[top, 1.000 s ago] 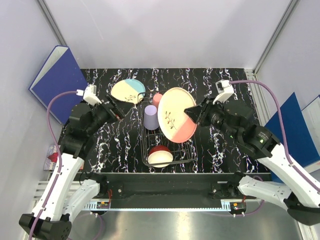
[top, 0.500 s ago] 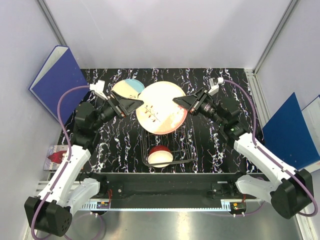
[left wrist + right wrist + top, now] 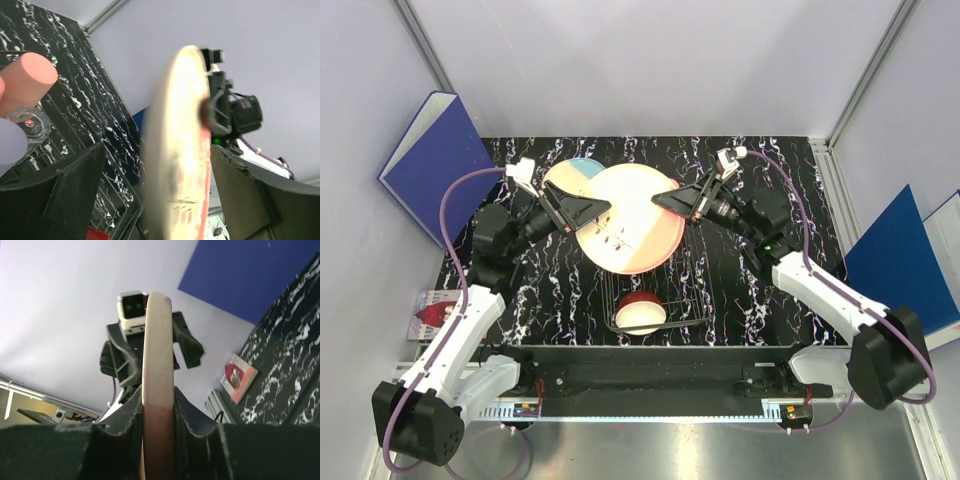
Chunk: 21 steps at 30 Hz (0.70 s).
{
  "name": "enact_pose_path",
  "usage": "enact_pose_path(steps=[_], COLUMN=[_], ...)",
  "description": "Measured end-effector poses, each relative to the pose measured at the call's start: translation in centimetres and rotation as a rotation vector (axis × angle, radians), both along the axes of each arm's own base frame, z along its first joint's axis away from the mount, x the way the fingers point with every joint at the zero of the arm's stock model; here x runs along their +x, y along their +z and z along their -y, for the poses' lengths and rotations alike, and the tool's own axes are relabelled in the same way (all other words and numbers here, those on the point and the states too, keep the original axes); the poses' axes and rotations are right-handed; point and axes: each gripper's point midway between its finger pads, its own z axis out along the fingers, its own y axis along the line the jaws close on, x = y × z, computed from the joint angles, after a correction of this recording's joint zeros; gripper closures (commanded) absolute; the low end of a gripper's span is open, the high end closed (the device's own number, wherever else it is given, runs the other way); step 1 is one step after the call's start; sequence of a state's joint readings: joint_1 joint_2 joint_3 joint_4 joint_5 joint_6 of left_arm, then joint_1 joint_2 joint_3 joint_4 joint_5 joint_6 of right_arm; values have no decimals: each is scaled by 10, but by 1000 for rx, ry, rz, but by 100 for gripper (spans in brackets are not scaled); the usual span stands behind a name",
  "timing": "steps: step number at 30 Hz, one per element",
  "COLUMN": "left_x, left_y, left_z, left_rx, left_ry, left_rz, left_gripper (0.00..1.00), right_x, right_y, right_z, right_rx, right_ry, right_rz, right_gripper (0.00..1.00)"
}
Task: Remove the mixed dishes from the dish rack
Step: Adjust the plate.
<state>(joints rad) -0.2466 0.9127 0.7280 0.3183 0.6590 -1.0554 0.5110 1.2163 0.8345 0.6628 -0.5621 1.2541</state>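
Your right gripper [image 3: 158, 412] was pinched on the rim of the large round cream-and-salmon-pink plate [image 3: 628, 220], which the right wrist view showed edge-on between its fingers. Your left gripper [image 3: 598, 207] stood spread, its fingers [image 3: 75, 190] on either side of the opposite rim and apart from it. You had that plate in the air above the rectangular wire dish rack [image 3: 692, 300], where the red bowl with cream inside [image 3: 641, 313] lay at the near end.

Only the left wrist view clearly showed you the salmon-pink cup [image 3: 27, 80], the clear glass [image 3: 30, 122] and the lavender cup [image 3: 7, 145]; the plate almost wholly hid them from the top view. The top view alone showed the blue-and-cream plate [image 3: 572, 172] on the black marbled surface [image 3: 750, 160]. The red-printed booklet [image 3: 240, 376] below the blue binder [image 3: 260, 275] carried print too small to read.
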Motion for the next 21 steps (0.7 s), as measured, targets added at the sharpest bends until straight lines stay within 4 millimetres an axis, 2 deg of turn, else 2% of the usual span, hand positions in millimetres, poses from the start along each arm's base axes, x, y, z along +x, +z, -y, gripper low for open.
enact_pose_path(steps=[1,4,5,6,9,11,12,14,15,19,21], left_x=[-1,-3,-2,0,11,6,5,4,2,-6,-15], left_y=[1,1,-1,-3,-22,-19,-19,-20,-21,-22,-16], left_z=[2,9,10,11,12,16,17,17,17,17,17], left_rx=[-5,-12,-12,-18,-12,-13,-9,-2,2,35,47], left_ry=[-11,-42,-51,-47,-27,-54,-56,-60,-62,-67,-80], left_rz=[2,7,0,-19,-117,-95,-92,-92,-89,-63,-27], left_gripper=[26,48,66,77,100,100,100,100,100,100,100], right_x=[3,10,11,12,5,10,10,8,7,-1,-4], right_y=[-8,-26,-29,-28,-16,-23,-24,-23,-22,-13,-5], right_z=[-4,-11,-11,-10,-11,-9,-8,-7,-7,-4,0], right_rx=[-12,-40,-44,-48,-76,-95,-97,-105,-111,-126,-133], right_ry=[16,39,41,42,53,43,43,41,41,40,27], right_rz=[-22,-73,-85,-71,60,23,20,19,18,6,19], right_gripper=[100,100,100,100,100,94,86,65,49,48,53])
